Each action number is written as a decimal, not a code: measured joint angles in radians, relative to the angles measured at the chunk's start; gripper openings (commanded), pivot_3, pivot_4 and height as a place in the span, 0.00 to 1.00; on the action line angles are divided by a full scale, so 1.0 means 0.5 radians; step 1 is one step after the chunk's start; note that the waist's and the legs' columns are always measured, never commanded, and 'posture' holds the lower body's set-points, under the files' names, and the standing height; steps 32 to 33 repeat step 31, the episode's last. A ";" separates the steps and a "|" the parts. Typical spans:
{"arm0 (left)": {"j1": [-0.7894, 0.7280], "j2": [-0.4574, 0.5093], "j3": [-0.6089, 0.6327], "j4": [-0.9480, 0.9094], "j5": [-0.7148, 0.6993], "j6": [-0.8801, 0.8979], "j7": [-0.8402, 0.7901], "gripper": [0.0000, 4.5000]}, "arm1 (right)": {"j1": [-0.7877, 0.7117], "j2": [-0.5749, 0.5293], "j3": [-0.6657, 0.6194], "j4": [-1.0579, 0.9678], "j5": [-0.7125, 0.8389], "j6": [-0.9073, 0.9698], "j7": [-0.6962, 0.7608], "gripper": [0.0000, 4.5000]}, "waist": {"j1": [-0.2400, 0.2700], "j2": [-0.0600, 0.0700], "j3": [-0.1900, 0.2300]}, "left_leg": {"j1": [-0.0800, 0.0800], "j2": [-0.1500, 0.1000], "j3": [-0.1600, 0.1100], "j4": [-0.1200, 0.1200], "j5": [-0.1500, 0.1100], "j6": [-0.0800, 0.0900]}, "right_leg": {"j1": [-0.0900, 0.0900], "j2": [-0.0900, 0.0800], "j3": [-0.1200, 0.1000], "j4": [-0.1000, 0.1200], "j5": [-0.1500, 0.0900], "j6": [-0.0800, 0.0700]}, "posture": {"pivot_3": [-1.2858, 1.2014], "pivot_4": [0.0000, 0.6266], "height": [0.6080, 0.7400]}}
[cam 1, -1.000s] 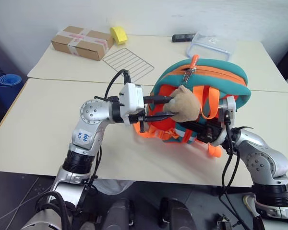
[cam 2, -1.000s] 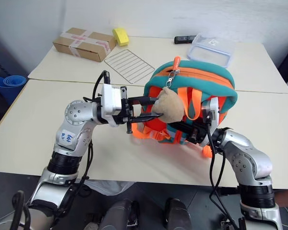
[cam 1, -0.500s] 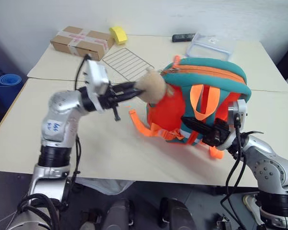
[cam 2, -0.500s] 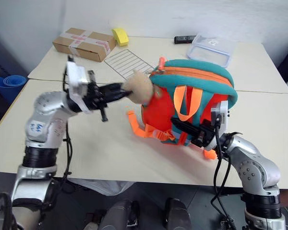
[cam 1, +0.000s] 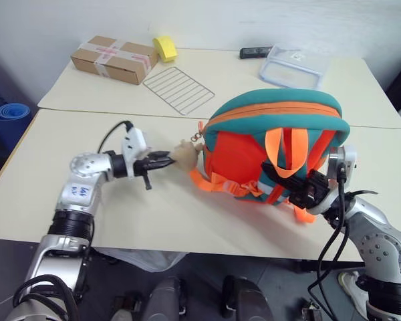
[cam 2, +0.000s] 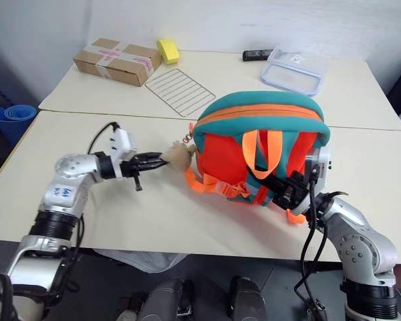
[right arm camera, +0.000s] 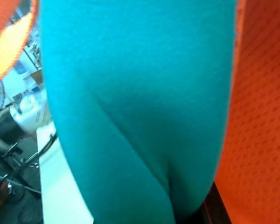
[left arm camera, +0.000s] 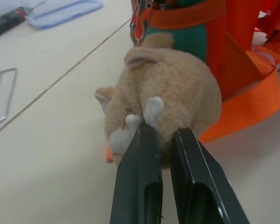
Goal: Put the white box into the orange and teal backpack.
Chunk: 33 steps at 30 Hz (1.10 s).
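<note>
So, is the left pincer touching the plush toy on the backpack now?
Touching. In the left wrist view the left pincer has both black fingers pressed into the fur of the tan plush toy, nearly shut on it, beside the orange and teal backpack.

Bright, even light; soft shadows

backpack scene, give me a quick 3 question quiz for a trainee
1. True or false: the left hand is shut on the tan plush toy.
2. What lies on the far table between the brown taped cardboard box and the clear lidded container? A) wire rack B) white plate C) red mug
3. Fill in: the plush toy hangs by a clip from the orange and teal ____.

Key: 1 true; 2 A, the wire rack; 3 backpack.
</note>
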 measured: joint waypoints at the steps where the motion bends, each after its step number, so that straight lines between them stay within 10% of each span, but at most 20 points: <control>1: 0.002 -0.020 -0.005 0.015 0.012 -0.011 0.009 0.03 | 0.001 0.004 0.000 0.000 0.001 0.000 0.000 0.00 | -0.001 0.000 0.000 | -0.001 0.000 0.000 0.000 0.000 0.000 | -0.001 -0.001 0.000 0.000 0.000 0.000 | 0.52 0.24 1.00; 4: 0.055 -0.063 -0.020 0.036 0.035 -0.078 0.015 0.03 | 0.013 0.019 0.000 -0.001 -0.003 -0.019 0.000 0.00 | -0.003 0.000 0.000 | -0.001 0.000 0.001 0.000 0.000 0.000 | -0.001 -0.001 0.000 0.000 0.000 0.000 | 0.52 0.24 1.00; 9: 0.245 -0.061 0.024 -0.122 -0.063 0.062 -0.002 0.36 | 0.070 0.030 0.015 0.000 -0.168 -0.170 -0.013 0.00 | -0.006 0.000 0.000 | 0.000 0.000 0.001 0.000 -0.001 0.001 | -0.001 -0.011 0.000 0.001 0.000 0.000 | 0.52 0.24 1.00; 18: 0.701 0.317 0.377 -0.669 -0.346 0.411 -0.110 0.98 | 0.513 -0.366 -0.100 -0.023 -0.559 -0.528 0.368 0.67 | 0.000 0.002 0.000 | -0.002 -0.003 0.001 -0.002 -0.004 0.004 | -0.003 -0.015 -0.001 -0.001 0.000 0.000 | 0.52 0.24 1.00; 22: 0.986 0.420 0.523 -0.726 -0.349 0.322 -0.151 1.00 | 0.781 -0.555 -0.387 0.200 -0.724 -0.819 0.647 0.97 | -0.001 0.002 0.000 | 0.002 -0.003 0.005 -0.002 -0.008 0.005 | 0.001 -0.015 -0.001 -0.014 0.000 0.001 | 0.52 0.24 1.00; 33: 1.413 0.489 0.670 -0.748 -0.257 0.114 -0.070 1.00 | 0.665 -0.677 -0.637 0.975 -0.978 -1.381 0.824 0.99 | -0.023 0.005 0.000 | 0.007 0.003 0.005 -0.005 -0.018 -0.013 | -0.002 -0.018 0.001 -0.009 -0.003 -0.005 | 0.52 0.24 1.00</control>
